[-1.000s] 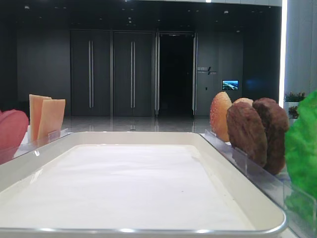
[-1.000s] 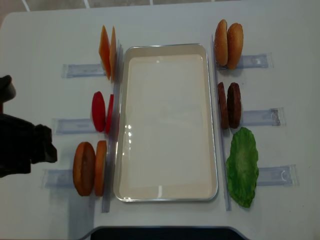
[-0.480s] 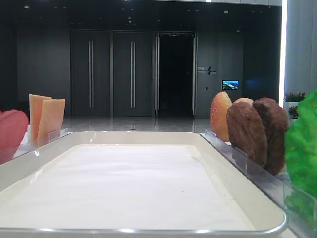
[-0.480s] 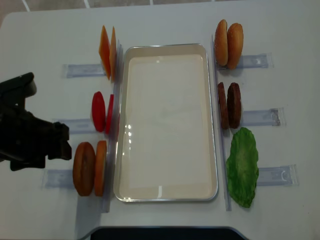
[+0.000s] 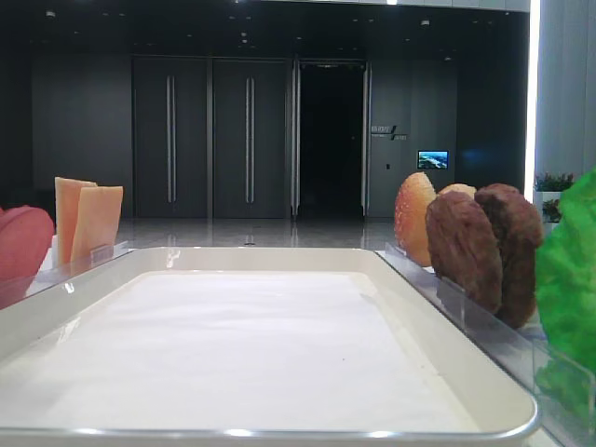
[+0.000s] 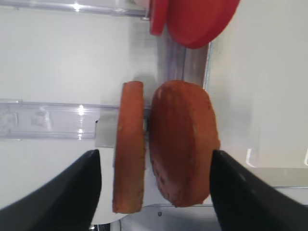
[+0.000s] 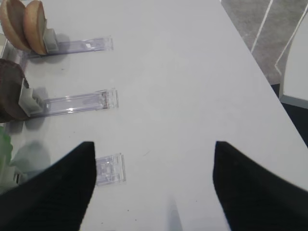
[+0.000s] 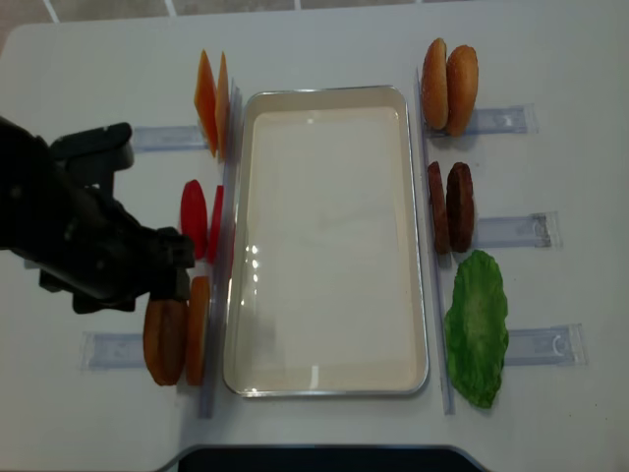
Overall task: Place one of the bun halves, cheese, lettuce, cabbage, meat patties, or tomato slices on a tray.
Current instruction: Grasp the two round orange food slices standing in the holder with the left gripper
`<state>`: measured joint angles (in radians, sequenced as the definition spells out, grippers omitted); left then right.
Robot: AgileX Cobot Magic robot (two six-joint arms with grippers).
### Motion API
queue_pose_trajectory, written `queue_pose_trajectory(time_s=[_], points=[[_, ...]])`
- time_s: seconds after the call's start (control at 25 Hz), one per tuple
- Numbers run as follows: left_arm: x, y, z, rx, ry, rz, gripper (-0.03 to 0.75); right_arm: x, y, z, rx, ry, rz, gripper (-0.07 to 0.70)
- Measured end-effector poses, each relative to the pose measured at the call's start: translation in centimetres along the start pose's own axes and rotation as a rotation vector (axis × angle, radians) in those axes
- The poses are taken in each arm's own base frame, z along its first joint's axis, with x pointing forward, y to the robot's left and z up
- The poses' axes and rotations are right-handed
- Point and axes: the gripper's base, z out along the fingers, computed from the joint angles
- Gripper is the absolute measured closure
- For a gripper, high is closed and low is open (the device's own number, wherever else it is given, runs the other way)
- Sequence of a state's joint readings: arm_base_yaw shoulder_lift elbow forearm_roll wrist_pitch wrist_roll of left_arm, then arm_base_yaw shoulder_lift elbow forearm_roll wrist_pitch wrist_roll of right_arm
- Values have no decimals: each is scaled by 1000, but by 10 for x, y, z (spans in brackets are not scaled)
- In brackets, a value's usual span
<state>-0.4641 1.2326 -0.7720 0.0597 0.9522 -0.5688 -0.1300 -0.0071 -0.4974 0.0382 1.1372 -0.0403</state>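
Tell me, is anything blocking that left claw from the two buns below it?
Nothing visible. The left gripper hangs open right over the bun halves, one finger on each side, with only air between. The tray next to them lies bare.

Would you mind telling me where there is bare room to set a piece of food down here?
The large white rectangular tray is bare across its whole paper liner, bordered by its raised rim. Crowded: its left edge, where pale-orange cheese slices, red tomato slices and golden-brown bun halves stand under the left gripper; its right edge, lined by dark brown meat patties and green lettuce.
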Motion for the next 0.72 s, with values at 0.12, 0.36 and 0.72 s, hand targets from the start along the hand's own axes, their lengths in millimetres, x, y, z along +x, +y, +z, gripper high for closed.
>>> queue_pose_trajectory(time_s=[0.12,0.36,0.72], points=[[1,-18,3,-14,1,35,181,0,0,0,0,0,0,117],[3,-46,14,-39,22,80,181,0,0,0,0,0,0,117],[3,-59,33,-97,68,99,181,0,0,0,0,0,0,117]])
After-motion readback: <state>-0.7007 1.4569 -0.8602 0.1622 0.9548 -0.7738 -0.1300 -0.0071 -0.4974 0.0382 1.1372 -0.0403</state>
